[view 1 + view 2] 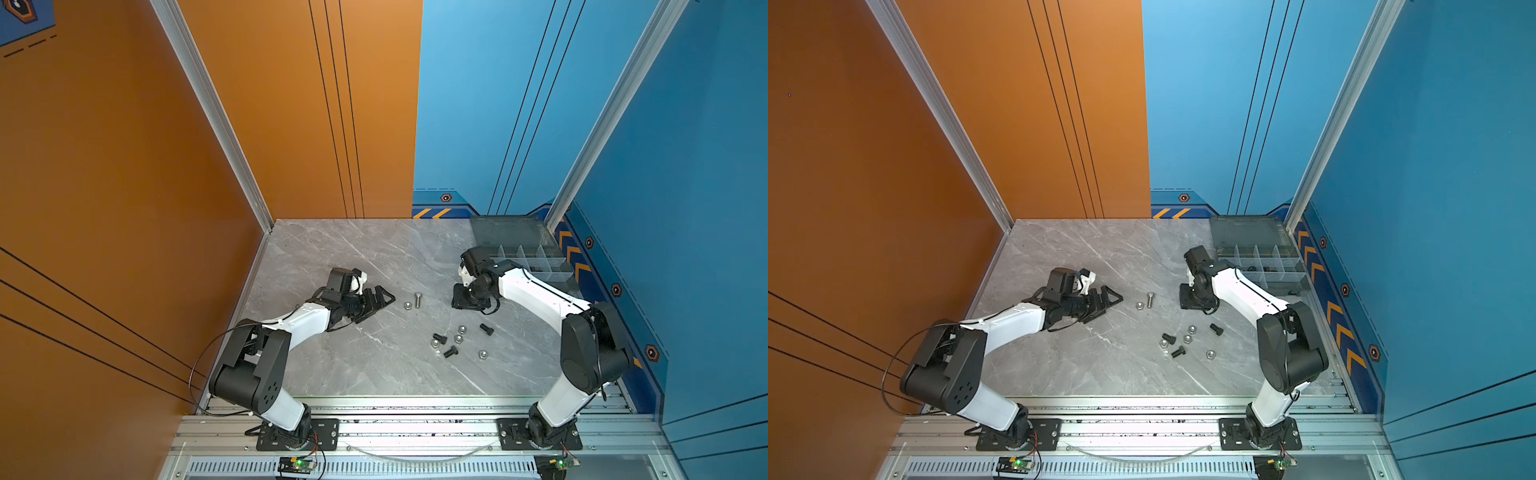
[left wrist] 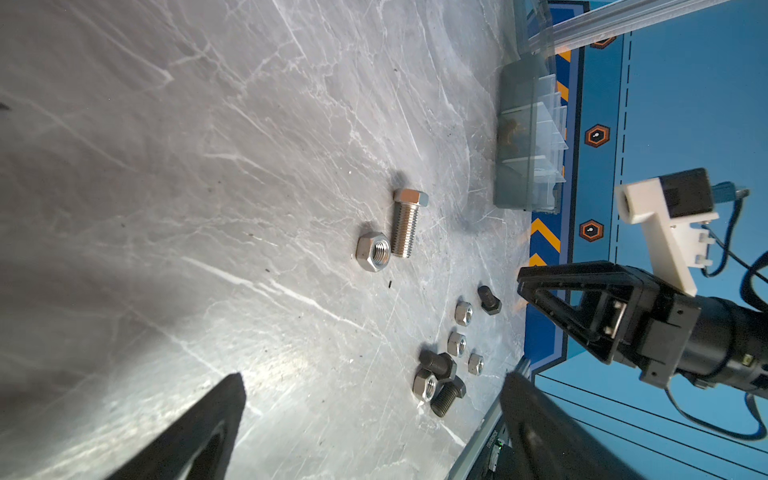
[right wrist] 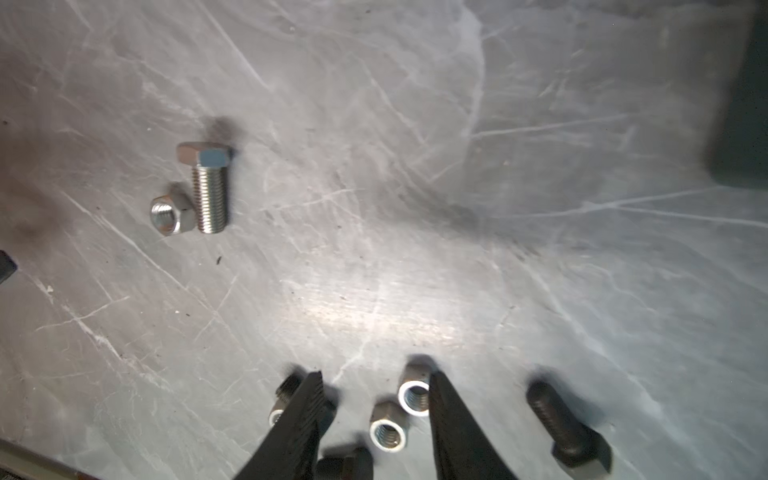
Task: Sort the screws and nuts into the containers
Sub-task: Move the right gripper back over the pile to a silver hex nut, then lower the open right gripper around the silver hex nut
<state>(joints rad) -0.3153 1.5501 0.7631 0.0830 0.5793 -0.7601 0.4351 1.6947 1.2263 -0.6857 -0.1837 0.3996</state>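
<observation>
Box [image 2: 513, 174] holds some parts; four bolts [image 1: 418, 299] and five nuts [image 1: 458, 338] lie unsorted on surface [image 1: 353, 257]. Left gripper [image 2: 374, 376], right gripper [image 3: 376, 374]: fingers apart, empty.

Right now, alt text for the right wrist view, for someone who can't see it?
The right gripper hangs open over a grey marble table, a silver nut between its black fingers, another nut and black bolts close by. Farther off, a longer silver bolt lies beside a lone silver nut.
</observation>
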